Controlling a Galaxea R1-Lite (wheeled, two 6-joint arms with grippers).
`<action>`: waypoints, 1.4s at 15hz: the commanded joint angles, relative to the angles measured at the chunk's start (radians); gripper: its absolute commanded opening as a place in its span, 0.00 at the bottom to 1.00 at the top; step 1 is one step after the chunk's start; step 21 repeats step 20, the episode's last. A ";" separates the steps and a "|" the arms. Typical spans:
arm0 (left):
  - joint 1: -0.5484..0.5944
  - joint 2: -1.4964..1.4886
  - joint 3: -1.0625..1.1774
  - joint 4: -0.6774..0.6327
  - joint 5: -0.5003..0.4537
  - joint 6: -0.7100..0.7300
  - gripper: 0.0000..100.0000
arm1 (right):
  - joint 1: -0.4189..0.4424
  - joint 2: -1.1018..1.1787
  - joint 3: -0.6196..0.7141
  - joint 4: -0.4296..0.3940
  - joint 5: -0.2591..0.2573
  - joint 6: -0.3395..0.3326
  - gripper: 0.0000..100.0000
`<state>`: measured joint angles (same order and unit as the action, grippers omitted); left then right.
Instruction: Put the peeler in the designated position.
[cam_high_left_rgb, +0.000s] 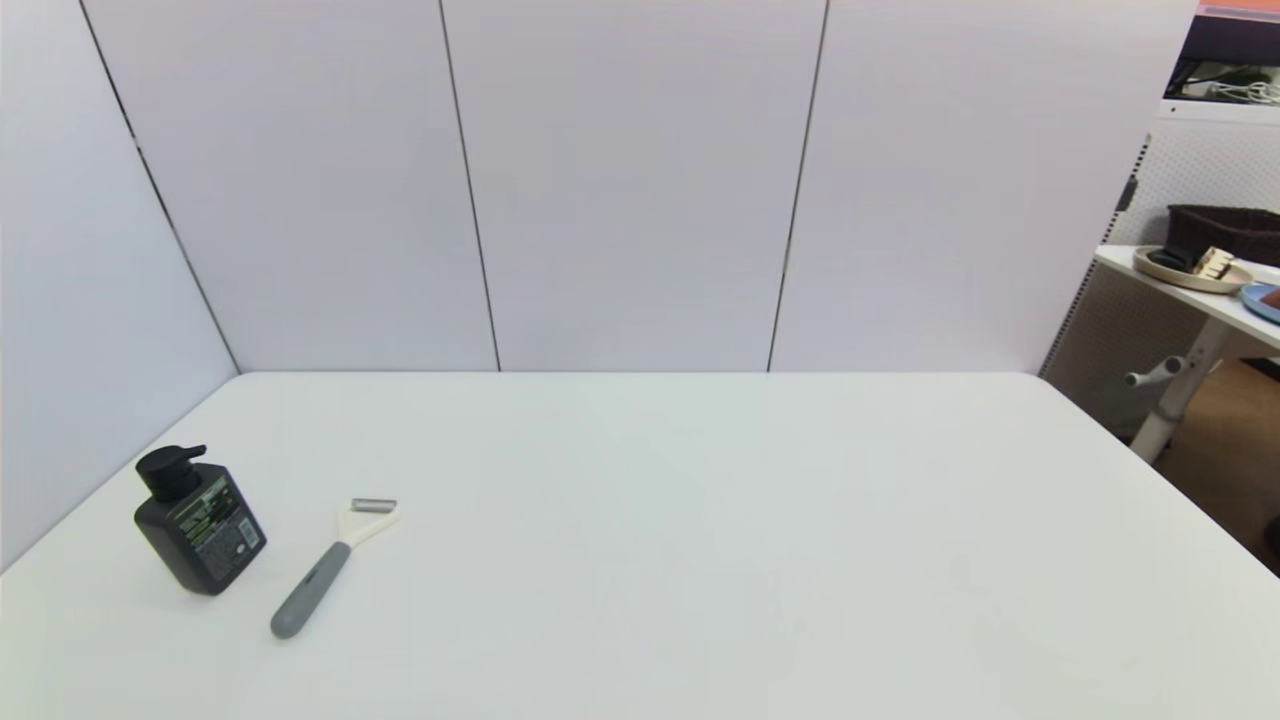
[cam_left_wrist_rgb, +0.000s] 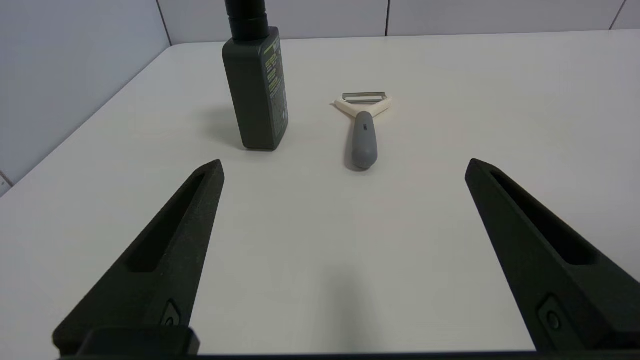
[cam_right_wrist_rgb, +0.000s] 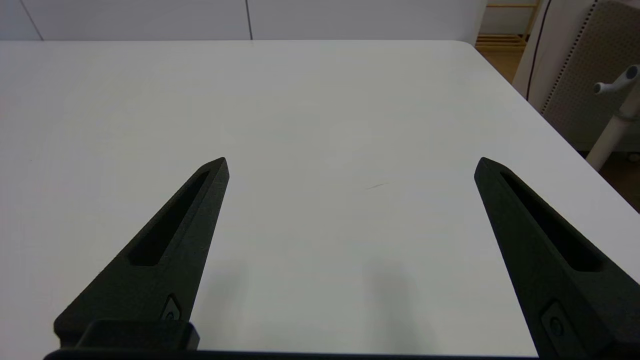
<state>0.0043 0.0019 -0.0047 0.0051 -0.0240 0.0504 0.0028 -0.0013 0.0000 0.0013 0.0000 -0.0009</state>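
The peeler (cam_high_left_rgb: 330, 565) lies flat on the white table at the front left, grey handle toward me, cream forked head and metal blade pointing away. In the left wrist view the peeler (cam_left_wrist_rgb: 363, 129) sits a short way ahead of my left gripper (cam_left_wrist_rgb: 345, 167), which is open and holds nothing. My right gripper (cam_right_wrist_rgb: 350, 165) hangs open over bare tabletop on the right side, with nothing between its fingers. Neither arm shows in the head view. The designated position has no mark of its own that I can see.
A dark grey pump bottle (cam_high_left_rgb: 195, 525) stands just left of the peeler, close to the left wall panel; it also appears as the bottle (cam_left_wrist_rgb: 256, 82) in the left wrist view. The table's right edge (cam_high_left_rgb: 1150, 460) drops off toward another desk with dishes.
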 joint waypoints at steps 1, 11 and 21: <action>0.000 -0.002 0.000 0.001 -0.001 -0.007 1.00 | 0.000 0.001 0.000 0.000 0.000 -0.001 1.00; 0.000 -0.002 0.002 0.001 -0.001 -0.007 1.00 | 0.000 0.000 0.000 0.000 0.000 -0.010 1.00; 0.000 -0.002 0.000 0.001 -0.001 -0.007 1.00 | 0.000 0.001 0.000 0.000 -0.002 -0.001 1.00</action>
